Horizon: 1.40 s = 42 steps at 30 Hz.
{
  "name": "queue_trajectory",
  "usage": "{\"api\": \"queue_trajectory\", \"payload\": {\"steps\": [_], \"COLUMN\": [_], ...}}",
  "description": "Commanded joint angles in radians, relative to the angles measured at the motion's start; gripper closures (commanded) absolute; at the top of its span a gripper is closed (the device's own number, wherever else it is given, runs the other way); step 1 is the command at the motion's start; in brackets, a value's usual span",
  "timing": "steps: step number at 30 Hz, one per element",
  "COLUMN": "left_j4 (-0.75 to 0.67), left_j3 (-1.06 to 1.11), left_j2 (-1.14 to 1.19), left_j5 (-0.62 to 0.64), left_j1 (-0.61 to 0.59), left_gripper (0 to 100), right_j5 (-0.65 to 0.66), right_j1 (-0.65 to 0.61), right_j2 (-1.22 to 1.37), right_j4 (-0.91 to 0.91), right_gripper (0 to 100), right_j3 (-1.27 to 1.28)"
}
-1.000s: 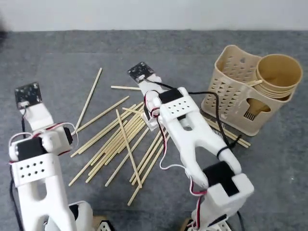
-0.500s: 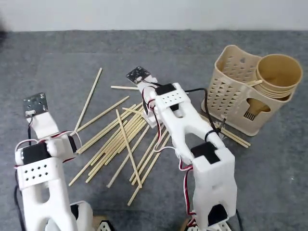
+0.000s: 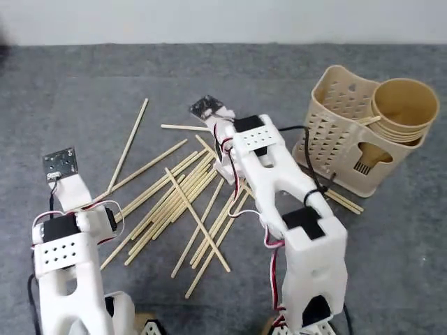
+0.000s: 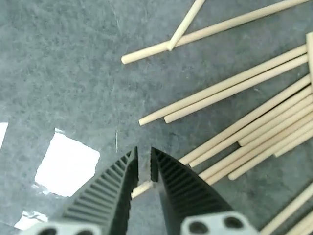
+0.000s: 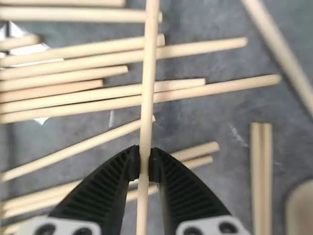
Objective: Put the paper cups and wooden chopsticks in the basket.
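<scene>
Farthest from the basket [image 3: 328, 132], the left gripper [image 4: 143, 152] hangs low over the grey mat [image 3: 84, 84], its pincer closed to a thin slit. A chopstick end [image 4: 142, 188] shows just behind the tips; I can't make out whether it is touched. Between that arm and the basket, the loose wooden chopsticks [image 3: 167, 202] lie fanned out. Nearer the basket, the right gripper [image 5: 143, 149] is clamped on one chopstick [image 5: 148, 73] that crosses the others; from above, the arm hides that grip. The basket holds the stacked paper cups [image 3: 405, 105], and more sticks [image 3: 342, 199] poke out beneath it, partly covered.
</scene>
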Motion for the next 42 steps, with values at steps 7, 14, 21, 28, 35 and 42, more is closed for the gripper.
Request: {"api": "queue_trajectory", "payload": {"steps": [7, 14, 21, 28, 35, 42], "left_j4": [-0.031, -0.031, -0.052, -0.064, -0.064, -0.064], "left_j3": [0.001, 0.002, 0.019, 0.027, 0.027, 0.027], "left_j2": [-0.031, -0.031, -0.031, -0.031, -0.031, -0.031], "left_j5": [-0.002, -0.002, -0.002, -0.002, -0.002, -0.002], "left_j1": [-0.002, -0.005, -0.003, -0.003, -0.003, -0.006], "left_gripper": [96, 96, 96, 96, 96, 96], "right_j5": [0.005, 0.005, -0.124, -0.253, -0.287, -0.281], "right_j1": [0.027, 0.163, 0.275, 0.395, 0.464, 0.483], "right_j2": [-0.432, -0.682, -0.843, -0.862, -0.839, -0.897], "right_j4": [0.117, 0.07, -0.107, -0.363, -0.634, -0.851], "right_gripper": [99.1, 99.1, 99.1, 99.1, 99.1, 99.1], "right_j3": [-0.046, -0.046, -0.046, -0.038, 0.19, 0.485]}}
